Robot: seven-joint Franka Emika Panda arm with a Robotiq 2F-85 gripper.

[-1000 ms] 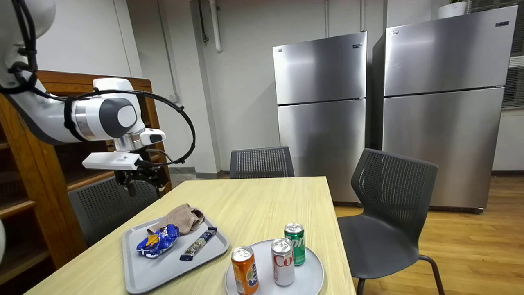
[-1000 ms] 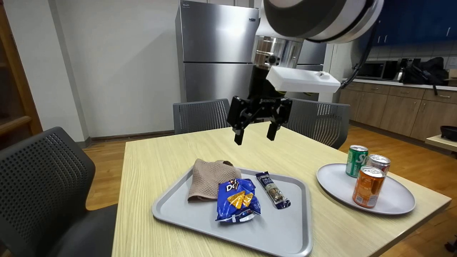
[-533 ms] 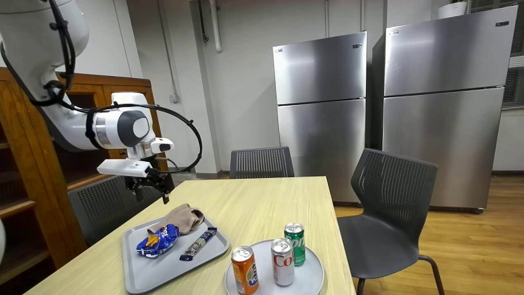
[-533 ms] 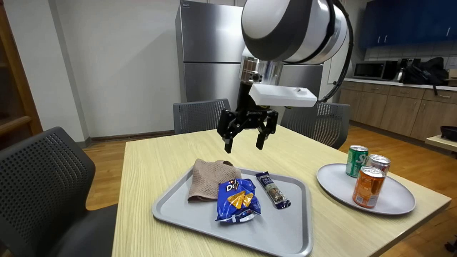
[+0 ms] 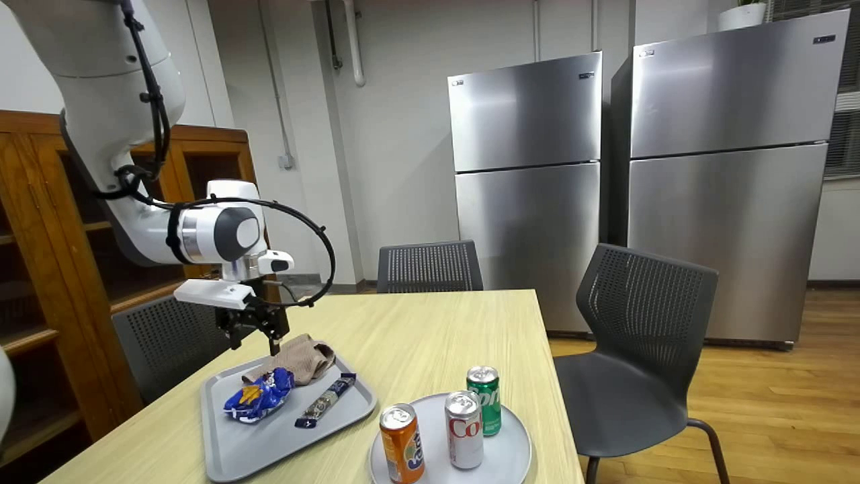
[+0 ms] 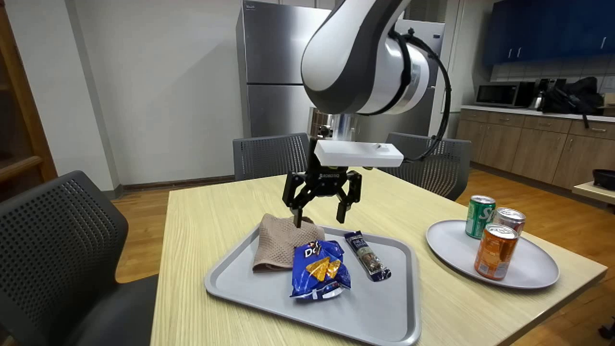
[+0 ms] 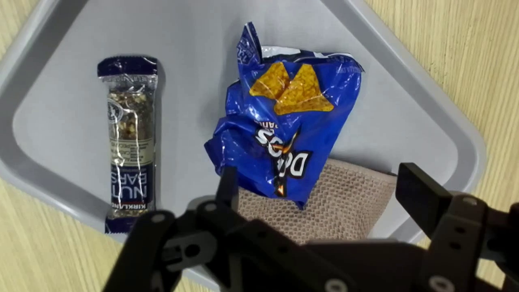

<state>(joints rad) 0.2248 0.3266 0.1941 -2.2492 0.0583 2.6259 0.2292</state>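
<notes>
Wrist view: looks down on a glossy blue chip bag [image 7: 284, 121], crumpled and creased, printed with orange-yellow chips and a logo partly lost in the folds. Lies on a grey tray [image 7: 186, 101], with one end covering part of a brown waffle-weave cloth [image 7: 340, 202] as seen from above. Has a nut bar [image 7: 131, 142] apart from it on the same tray, straight and flat, in a wrapper with dark blue ends and a clear window. Shows the pincer [image 6: 319, 220] released, with jaws spread wide and gripping nothing, hanging above the tray close to the cloth.

Adds up to one chip bag, one nut bar, one cloth and one tray. Includes, on the same table [image 6: 206, 216], one plate [image 6: 449, 240] bearing three upright cans: one orange can [image 6: 496, 252], one green can [image 6: 478, 218] and one silver can [image 6: 511, 215]. Counts three chairs [image 5: 430, 265] around the table and two refrigerators [image 5: 527, 202] beyond.

From the wrist view alone, gives small "KIRKLAND" lettering on the nut bar, upside down. In both exterior views, takes in plate and cans, outside the wrist view. In an exterior view, reads "Co" in red on the silver can and adds a white pot [image 5: 742, 16]. In an exterior view, partly hides the silver can behind the orange can, but adds a microwave [image 6: 497, 93] and blue cupboards [image 6: 552, 33].
</notes>
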